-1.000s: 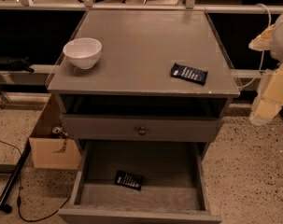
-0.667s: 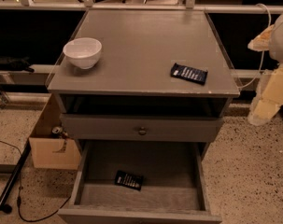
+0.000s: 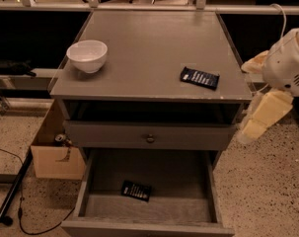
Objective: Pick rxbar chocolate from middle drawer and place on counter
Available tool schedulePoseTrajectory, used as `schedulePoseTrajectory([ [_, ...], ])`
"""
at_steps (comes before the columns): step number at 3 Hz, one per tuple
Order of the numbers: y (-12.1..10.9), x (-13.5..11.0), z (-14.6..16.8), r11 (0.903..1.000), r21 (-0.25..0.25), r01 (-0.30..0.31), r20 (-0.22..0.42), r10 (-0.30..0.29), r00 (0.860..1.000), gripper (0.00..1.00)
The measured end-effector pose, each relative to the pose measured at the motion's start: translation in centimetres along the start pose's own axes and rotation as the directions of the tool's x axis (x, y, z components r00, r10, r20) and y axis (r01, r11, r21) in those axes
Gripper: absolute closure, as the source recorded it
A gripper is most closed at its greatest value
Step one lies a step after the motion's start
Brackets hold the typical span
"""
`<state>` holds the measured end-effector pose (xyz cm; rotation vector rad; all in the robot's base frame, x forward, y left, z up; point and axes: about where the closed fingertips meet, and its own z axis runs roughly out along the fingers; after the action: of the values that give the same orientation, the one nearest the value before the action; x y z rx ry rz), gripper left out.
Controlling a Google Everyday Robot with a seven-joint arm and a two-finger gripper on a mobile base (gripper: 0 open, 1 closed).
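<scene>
The rxbar chocolate (image 3: 136, 190), a small black bar with white print, lies flat on the floor of the open middle drawer (image 3: 208, 191), left of its centre. The drawer is pulled out at the bottom of the grey cabinet. The counter (image 3: 149, 48) is the cabinet's flat grey top. My gripper (image 3: 252, 127), pale yellowish, hangs from the white arm (image 3: 289, 65) to the right of the cabinet, beside the counter's right front corner. It is above and to the right of the open drawer and holds nothing that I can see.
A white bowl (image 3: 87, 55) stands on the counter's left front. A dark navy bar (image 3: 200, 77) lies at its right front. A shallow shut drawer with a round knob (image 3: 150, 138) sits above the open one. A cardboard box (image 3: 53, 154) and a cable lie on the floor at the left.
The arm and gripper have moved down and to the left, closer to the cabinet's right side. The bars, bowl and drawer have not moved.
</scene>
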<state>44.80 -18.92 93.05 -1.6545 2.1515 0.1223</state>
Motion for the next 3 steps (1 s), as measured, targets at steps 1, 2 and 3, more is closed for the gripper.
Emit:
schedulePoseTrajectory([
  [1, 1.4, -0.7, 3.8, 0.9980, -0.062, 0.010, 0.019, -0.009, 1.000, 0.00],
  [2, 1.7, -0.7, 4.6, 0.9973, -0.073, 0.008, 0.024, -0.006, 1.000, 0.00],
  [3, 2.2, -1.1, 7.0, 0.9948, -0.102, 0.001, 0.049, 0.004, 0.999, 0.00],
])
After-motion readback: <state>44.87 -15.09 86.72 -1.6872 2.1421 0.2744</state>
